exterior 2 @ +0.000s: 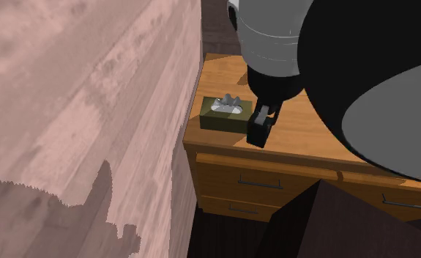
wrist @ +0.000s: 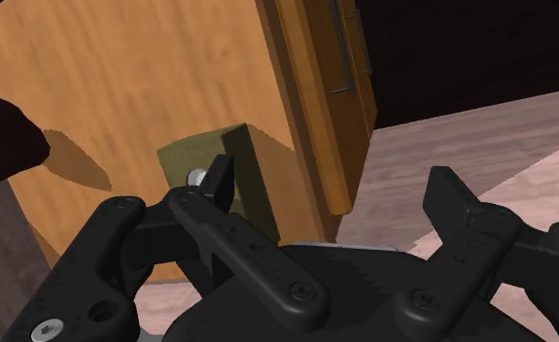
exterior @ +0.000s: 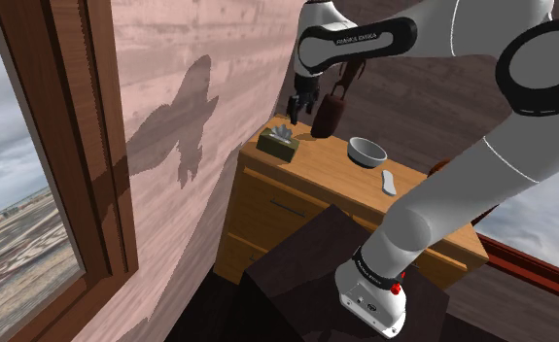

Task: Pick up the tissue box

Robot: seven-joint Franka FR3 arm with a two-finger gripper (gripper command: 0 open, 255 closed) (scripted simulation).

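A: Entry 1, the tool?
B: Black gripper (exterior: 301, 105). Its fingers (wrist: 219, 183) stand well apart, nothing btwn them. It points down over the dresser (exterior: 321, 167), at the wall-side end of the top, close to the front edge.

A: Arm pose?
B: White arm (exterior: 442, 39) w/ dark joints. Base on the stand (exterior: 306, 272), lower right in the shoulder view. It rises to a high elbow, the forearm runs toward that view's left, and the wrist is bent down.

A: Entry 2, task item?
B: Tissue box (exterior 2: 223, 117). Olive green, white tissue out of the top slot. Sits flat at the wall-side front corner of the dresser top. The gripper is well above it, on the side away from the wall. In the wrist view the box lies past one finger, not in the gap. Contact: none.

A: Others on the top?
B: Dark brown item (exterior: 328, 115), upright, near the gripper toward the back edge, type unclear. Grey bowl (exterior: 366, 150), farther from the wall. Small white item (exterior: 389, 182), flat, beside the bowl, farther from the wall again.

A: Surroundings?
B: Dresser is wood, drawers w/ bar handles in front. Pinkish plank wall (exterior: 190, 87) at its end, arm's shadow on it. Wood-framed window (exterior: 68, 146) farther along that wall.
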